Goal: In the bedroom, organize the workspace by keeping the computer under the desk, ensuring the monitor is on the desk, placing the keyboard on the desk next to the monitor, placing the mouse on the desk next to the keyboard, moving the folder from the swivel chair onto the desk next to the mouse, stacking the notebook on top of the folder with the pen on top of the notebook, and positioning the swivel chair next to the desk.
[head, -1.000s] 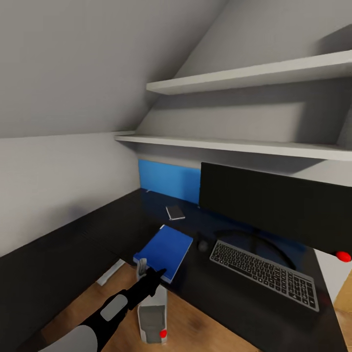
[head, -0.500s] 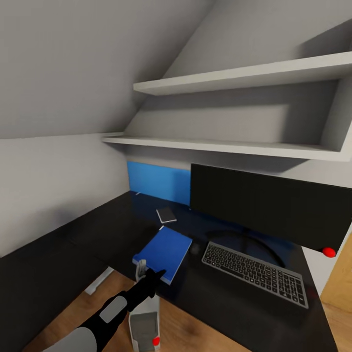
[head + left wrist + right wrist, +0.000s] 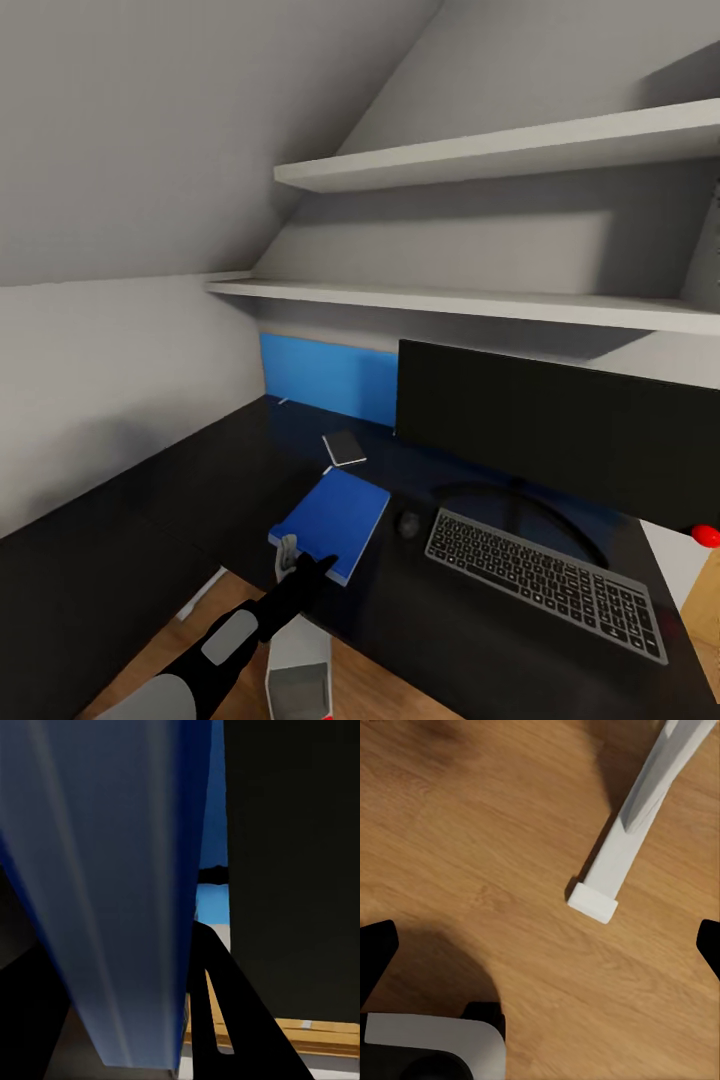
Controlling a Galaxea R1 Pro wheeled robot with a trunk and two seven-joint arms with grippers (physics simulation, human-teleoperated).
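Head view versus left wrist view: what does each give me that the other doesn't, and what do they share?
The head view gives the layout: monitor, keyboard, mouse, notebook behind the folder, and the computer under the desk. The left wrist view gives a close look at one black finger lying along the folder's edge, with wood floor past it. Both show the blue folder with the left gripper at its near edge, and the black desk top.
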